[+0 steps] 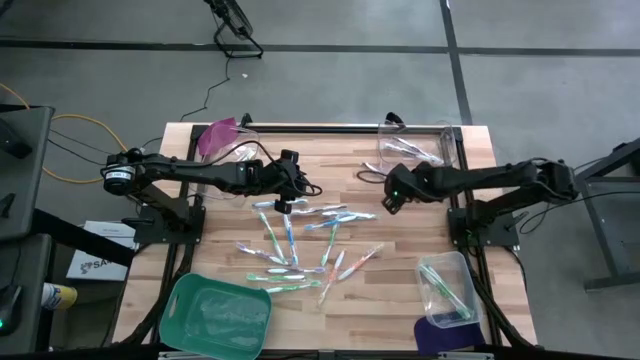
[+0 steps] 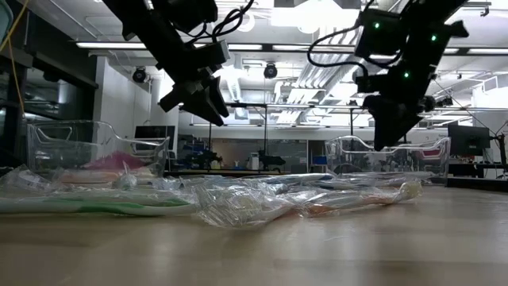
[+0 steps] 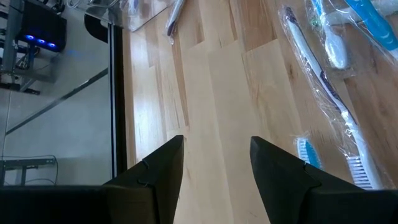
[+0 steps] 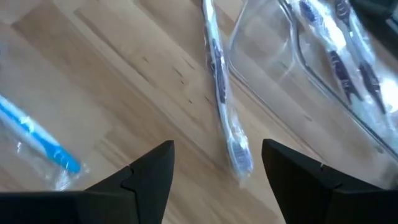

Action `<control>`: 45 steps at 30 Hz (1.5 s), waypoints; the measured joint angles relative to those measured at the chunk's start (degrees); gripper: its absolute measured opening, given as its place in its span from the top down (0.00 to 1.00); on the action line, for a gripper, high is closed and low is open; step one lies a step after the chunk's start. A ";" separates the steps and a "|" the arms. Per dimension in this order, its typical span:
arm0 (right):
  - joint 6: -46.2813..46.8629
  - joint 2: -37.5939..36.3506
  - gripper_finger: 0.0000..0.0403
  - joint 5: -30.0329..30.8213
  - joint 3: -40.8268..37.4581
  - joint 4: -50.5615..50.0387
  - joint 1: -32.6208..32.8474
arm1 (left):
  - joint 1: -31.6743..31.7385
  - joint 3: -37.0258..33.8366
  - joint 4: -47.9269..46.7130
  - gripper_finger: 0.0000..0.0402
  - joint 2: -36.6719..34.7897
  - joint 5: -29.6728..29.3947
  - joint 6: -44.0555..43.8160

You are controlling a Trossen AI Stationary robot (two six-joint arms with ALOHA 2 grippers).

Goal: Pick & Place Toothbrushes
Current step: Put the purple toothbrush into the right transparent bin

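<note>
Grey concrete floor (image 1: pixel 330 85) crossed by dark seams around a pale wooden surface (image 1: pixel 430 240). Beyond, an open workshop under bright ceiling strip lights (image 2: pixel 309 16), with monitors (image 2: pixel 468 139) far right.

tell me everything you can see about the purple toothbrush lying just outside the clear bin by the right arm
The purple toothbrush is slim, with a white body, purple grip markings and a bluish-purple bristle head, sealed in a clear crinkled wrapper. It lies flat on the wooden table, alongside the clear bin and close to its rim, outside it. The right end effector hangs open above its head end, not touching it.
</note>
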 joint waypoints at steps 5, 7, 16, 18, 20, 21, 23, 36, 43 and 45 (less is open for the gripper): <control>0.38 0.00 0.42 -2.83 -4.91 5.52 -3.83 | -0.01 0.00 0.02 0.56 0.01 0.00 -0.02; 2.34 0.00 0.42 -3.43 -7.28 7.08 -4.95 | -0.02 0.00 0.02 0.56 0.02 0.00 -0.02; 3.84 0.00 0.42 1.32 -15.01 15.52 -5.96 | -0.02 0.00 0.27 0.56 0.02 0.00 -0.18; 2.23 0.00 0.42 1.53 -15.79 17.79 -5.96 | -0.02 0.00 0.28 0.56 0.02 0.00 -0.20; 0.79 0.00 0.42 1.51 -16.16 19.71 -5.96 | -0.02 0.00 0.28 0.56 0.02 0.00 -0.20; 0.59 0.00 0.42 1.46 -16.33 20.43 -5.96 | -0.02 0.00 0.28 0.56 0.02 0.00 -0.20; 0.55 0.00 0.42 1.46 -16.40 20.53 -5.94 | -0.01 0.00 0.26 0.56 0.02 0.00 -0.20; 4.05 0.00 0.44 -0.09 -16.42 19.52 -5.94 | -0.02 0.00 0.17 0.56 0.02 0.00 -0.20; 4.26 0.00 0.59 -0.79 -16.42 19.15 -5.94 | -0.01 0.00 0.16 0.56 0.02 0.00 -0.20; 4.26 0.00 0.64 -1.04 -16.42 19.15 -5.94 | -0.02 0.00 0.15 0.56 0.02 0.00 -0.20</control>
